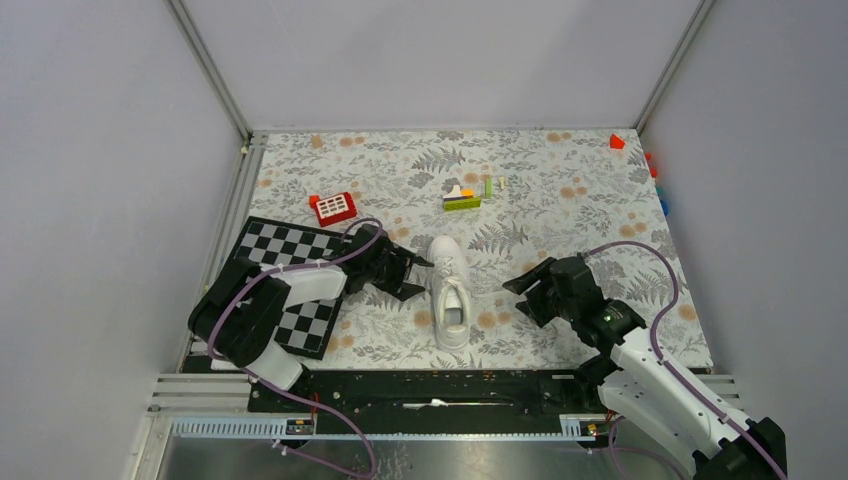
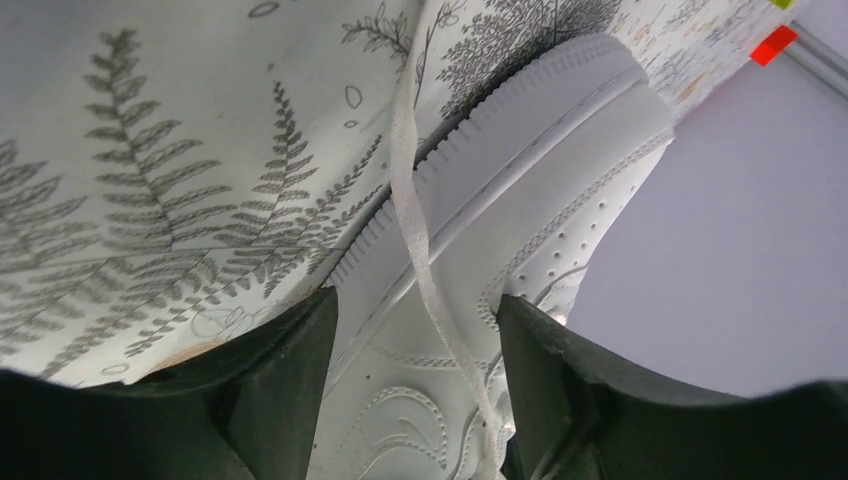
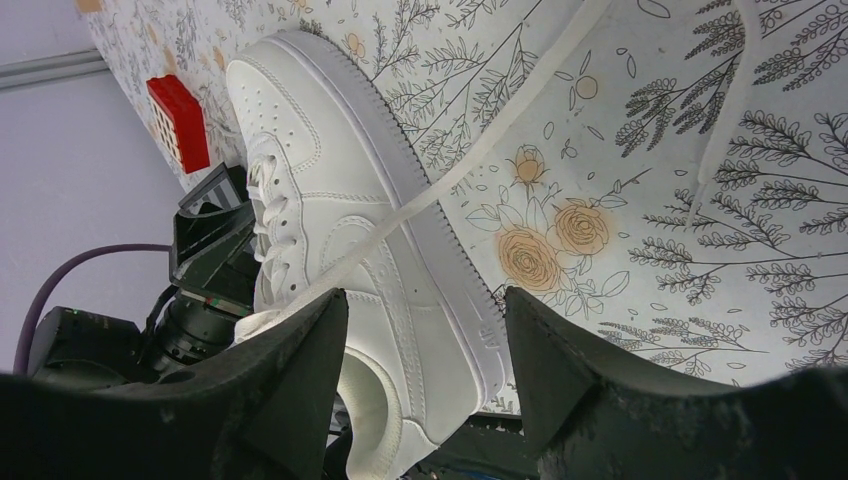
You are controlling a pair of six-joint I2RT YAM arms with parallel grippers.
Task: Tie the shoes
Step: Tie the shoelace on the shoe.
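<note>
On the fern-and-flower printed table (image 1: 560,210), near its front edge, the sneaker (image 1: 449,290) stands upright with its toe away from the bases. It has a smooth stitched white upper, a perforated toe and a ribbed sole wall. One flat woven lace (image 2: 415,240) trails loose over its side. The left claw (image 1: 420,279), jaws apart, sits just beside the shoe. The right claw (image 1: 515,298), jaws apart, stands near the opposite side. A checkerboard (image 1: 290,270), a red gridded block (image 1: 333,207) and stacked bricks (image 1: 462,198) lie around.

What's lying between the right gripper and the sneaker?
Between right gripper and sneaker: floral cloth, one loose lace trailing across it, per right wrist view.
</note>
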